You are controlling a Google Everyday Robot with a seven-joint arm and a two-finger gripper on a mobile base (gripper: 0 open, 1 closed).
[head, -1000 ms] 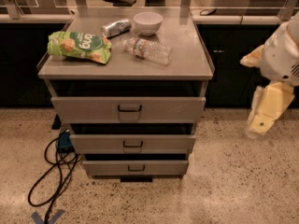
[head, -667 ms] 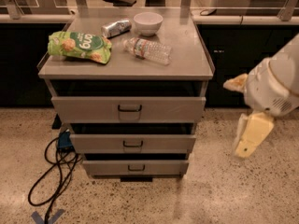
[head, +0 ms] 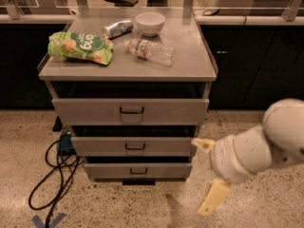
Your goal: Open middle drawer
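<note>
Since the earlier frame the gripper [head: 199,176] has swung toward 8 o'clock, from well right of the cabinet [head: 185,68] to just beside the right end of the middle drawer [head: 95,146], which sits at 6 o'clock of the view. Its claw stands wide, holding nothing. The drawer is probably stiff metal on runners, with some weight and drag. The sure hold is the small black loop handle [head: 135,147] at its centre, at 10 o'clock from the claw.

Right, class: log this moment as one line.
gripper: open, empty, beside cabinet's lower right | middle drawer: handle not yet gripped | cabinet top: bag, can, bowl, bottle
</note>
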